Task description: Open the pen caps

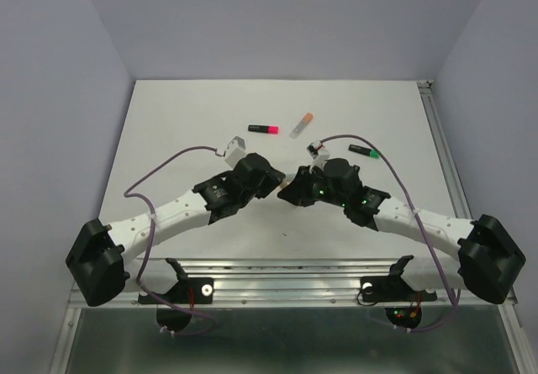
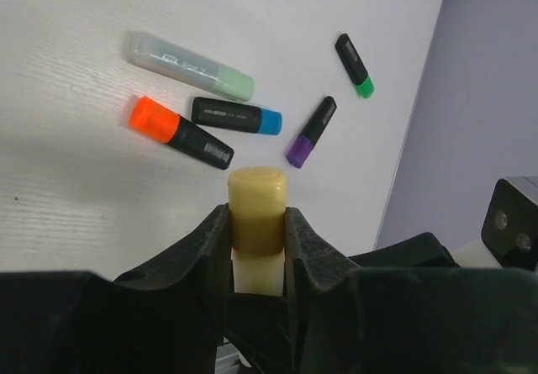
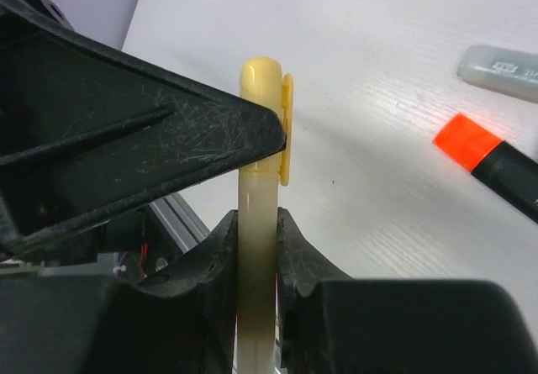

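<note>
The two arms meet low over the middle of the white worktop (image 1: 168, 139), wrists nearly nose to nose, sharing one highlighter between them. The left gripper (image 2: 257, 223) is pinched narrow on the yellow cap (image 3: 262, 80), one black finger lying across it so that only the rounded top and the clip edge stick out. The right gripper (image 3: 256, 223) is clamped tight round the pale barrel (image 3: 255, 189) just below that cap. From where I stand the cap looks seated on the pen, with no gap showing between it and the barrel. The pen is held up off the surface, not resting on it.

Just beyond the left gripper a small cluster of other pens lies flat. A black one with an orange cap (image 2: 153, 117) sits beside a black one with a blue cap (image 2: 270, 122), the two almost touching along their barrels. Behind them lies a pale translucent pen (image 2: 189, 63) with a light green end. A little to the right is a black pen with a purple cap (image 2: 299, 151), and farther off another with a green cap (image 2: 364, 86).

In the overhead view, a black pen with a pink cap (image 1: 270, 128) lies toward the back of the worktop, well apart from the grippers.
</note>
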Action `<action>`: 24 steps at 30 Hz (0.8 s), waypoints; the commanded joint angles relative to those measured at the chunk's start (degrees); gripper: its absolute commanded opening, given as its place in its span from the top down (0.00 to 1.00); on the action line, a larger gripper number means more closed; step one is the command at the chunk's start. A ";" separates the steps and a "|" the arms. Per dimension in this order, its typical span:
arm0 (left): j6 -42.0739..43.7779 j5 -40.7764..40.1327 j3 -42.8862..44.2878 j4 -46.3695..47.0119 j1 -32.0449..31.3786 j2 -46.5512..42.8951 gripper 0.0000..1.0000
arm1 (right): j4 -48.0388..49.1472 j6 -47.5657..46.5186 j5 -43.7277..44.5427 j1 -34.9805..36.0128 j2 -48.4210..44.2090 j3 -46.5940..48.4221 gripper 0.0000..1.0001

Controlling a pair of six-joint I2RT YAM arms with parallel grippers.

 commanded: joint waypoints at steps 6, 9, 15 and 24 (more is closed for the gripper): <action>3.73 -14.65 5.09 2.74 17.53 9.46 1.00 | -2.21 4.96 -15.09 2.50 -16.27 -7.03 0.99; 6.79 -10.80 4.21 5.10 21.48 8.76 1.00 | -5.90 5.49 -9.67 2.33 -21.28 -7.92 0.99; 19.07 -4.83 5.96 -2.15 28.59 8.05 1.00 | -26.54 5.40 19.02 1.89 -21.30 -1.68 0.99; 26.58 -5.52 1.84 -11.07 37.04 14.12 0.98 | -37.37 3.91 28.76 -21.30 -15.41 0.35 0.99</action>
